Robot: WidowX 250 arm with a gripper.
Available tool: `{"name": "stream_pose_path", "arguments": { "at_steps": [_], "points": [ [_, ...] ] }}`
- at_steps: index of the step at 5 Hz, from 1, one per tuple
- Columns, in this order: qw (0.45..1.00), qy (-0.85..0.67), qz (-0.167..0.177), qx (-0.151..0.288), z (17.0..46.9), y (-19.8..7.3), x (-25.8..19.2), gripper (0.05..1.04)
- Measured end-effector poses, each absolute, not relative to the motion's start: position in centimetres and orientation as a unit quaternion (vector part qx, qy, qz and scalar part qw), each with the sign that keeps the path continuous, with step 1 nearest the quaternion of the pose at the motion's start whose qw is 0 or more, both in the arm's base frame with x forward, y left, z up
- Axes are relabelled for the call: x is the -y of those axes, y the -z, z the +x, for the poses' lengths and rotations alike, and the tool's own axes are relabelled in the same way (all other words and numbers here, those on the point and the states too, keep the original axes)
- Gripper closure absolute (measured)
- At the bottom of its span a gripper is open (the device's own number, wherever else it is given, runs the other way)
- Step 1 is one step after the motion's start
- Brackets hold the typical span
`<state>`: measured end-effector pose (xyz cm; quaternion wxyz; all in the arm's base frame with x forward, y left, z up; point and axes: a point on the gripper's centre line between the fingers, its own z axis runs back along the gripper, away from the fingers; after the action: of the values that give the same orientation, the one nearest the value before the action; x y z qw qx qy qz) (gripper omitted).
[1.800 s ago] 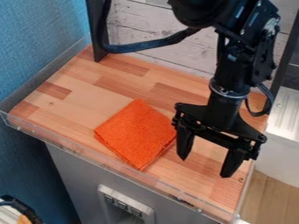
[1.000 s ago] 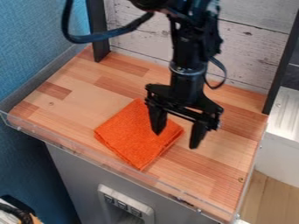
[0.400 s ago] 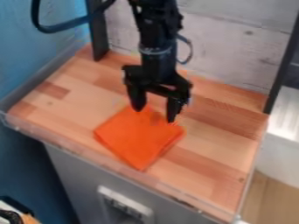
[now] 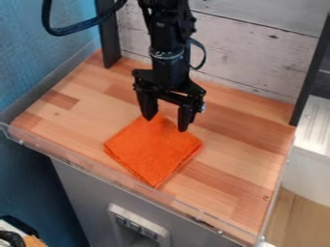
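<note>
Gripper [image 4: 166, 125] has come across from the right side of the view since the first frame and sits further back now; the folded orange terry-like cloth [image 4: 153, 153] hasn't budged. Tool's open: two black tapered fingers [image 4: 148, 106] hang well apart, tips down, and I see nothing held between them. One fingertip overlaps the cloth's far corner in the view, the other is by its far right edge. Can't tell from here whether either actually touches. Cloth lies flat on the striped butcher-block wood top [image 4: 241, 144], left of centre in the view, layers showing along its near edges. Black robot arm [image 4: 169, 43] drops in from the top, partly covering the whitewashed plank wall [image 4: 258, 53]; a thick black cable [image 4: 67, 30] loops off to its left. Black upright posts flank the back, one at the left [image 4: 108, 43], one at the right [image 4: 310, 77]. Clear plastic lip [image 4: 97, 167] runs along the front, between cloth and grey cabinet front [image 4: 80, 193]. White socket block [image 4: 133, 223] is set in that front. Blue textured wall [image 4: 29, 53] on the left. Cloth is turned like a diamond: one corner at the front lip, opposite one under the gripper. Near square, so its long axis is hard to call.
</note>
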<state>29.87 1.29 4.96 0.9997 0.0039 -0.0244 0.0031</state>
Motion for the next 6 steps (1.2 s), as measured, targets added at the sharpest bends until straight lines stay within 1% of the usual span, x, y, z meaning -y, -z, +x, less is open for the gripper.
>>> {"name": "stream_pose_path", "arguments": {
  "at_steps": [1,2,4,5,6],
  "points": [
    [1.000,-0.001,0.009,0.010,29.7,-4.7,-1.7,0.087],
    [1.000,0.001,0.012,-0.002,29.6,-4.4,-2.3,0.133],
    [1.000,0.003,0.010,-0.008,29.4,-3.4,-2.3,0.721],
    [1.000,0.002,0.006,-0.007,29.2,-2.9,-2.1,0.933],
    [1.000,0.001,0.000,-0.005,28.9,-2.4,-1.9,1.019]
  ]
}}
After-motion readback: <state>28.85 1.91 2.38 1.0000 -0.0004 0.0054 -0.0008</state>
